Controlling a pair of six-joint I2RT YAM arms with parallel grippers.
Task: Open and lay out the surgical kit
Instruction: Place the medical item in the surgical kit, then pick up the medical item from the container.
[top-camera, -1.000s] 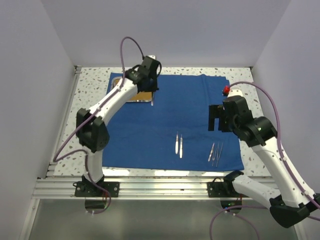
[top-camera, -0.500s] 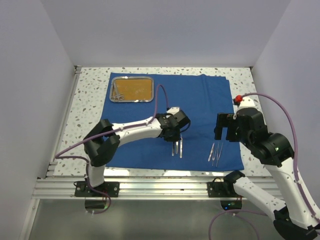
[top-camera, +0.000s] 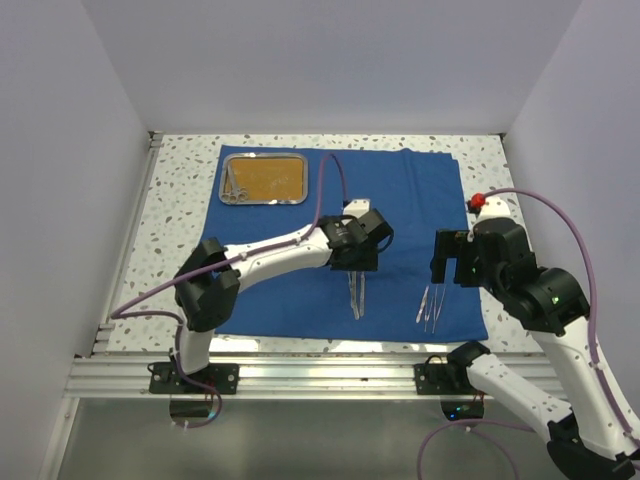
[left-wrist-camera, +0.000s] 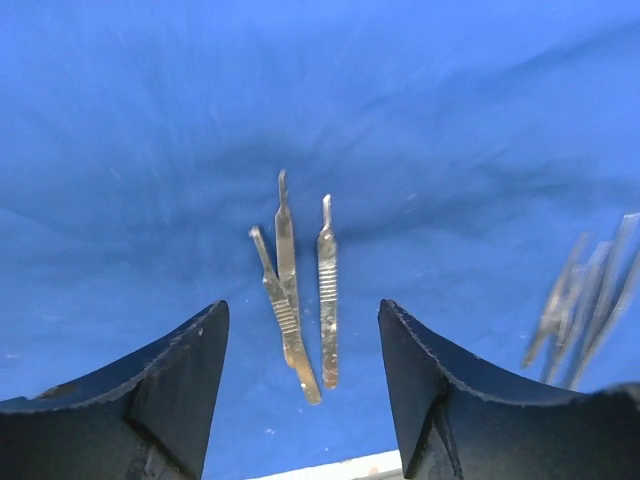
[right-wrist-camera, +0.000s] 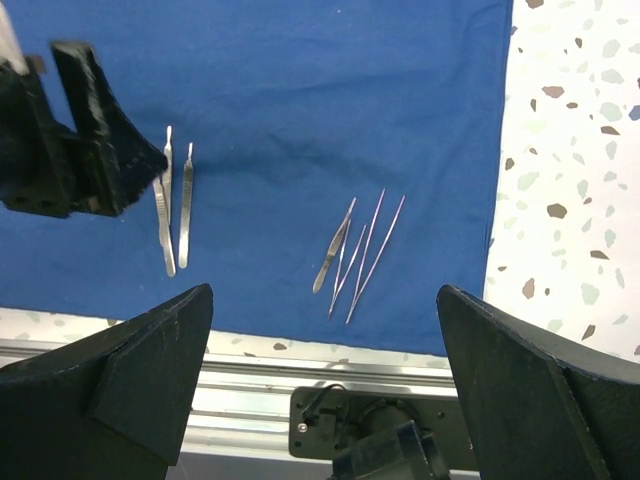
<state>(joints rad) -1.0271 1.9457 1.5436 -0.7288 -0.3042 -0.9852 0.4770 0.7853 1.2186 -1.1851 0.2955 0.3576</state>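
Observation:
The royal-blue cloth (top-camera: 410, 200) lies spread flat on the table. At its far left corner stands the steel tray (top-camera: 302, 180) with an orange-brown base, and ring-handled forceps (top-camera: 233, 185) lie in it. Three scalpels (left-wrist-camera: 300, 290) lie side by side on the cloth near its front edge, two of them touching. My left gripper (left-wrist-camera: 302, 310) hangs open just above their handles and holds nothing. Several tweezers (right-wrist-camera: 357, 255) lie fanned to the right of the scalpels (right-wrist-camera: 172, 215). My right gripper (right-wrist-camera: 325, 290) hovers wide open and empty above the tweezers (top-camera: 431, 305).
The speckled tabletop (top-camera: 185, 220) shows bare around the cloth. An aluminium rail (top-camera: 320, 375) runs along the near edge, close in front of the instruments. White walls close in the left, right and back sides. The left gripper (right-wrist-camera: 80, 130) stands close to the right gripper's left.
My left gripper came from the tray to the scalpels, lowered and opened. Three scalpels now lie where two lay. The right arm shifted slightly right, then held still.

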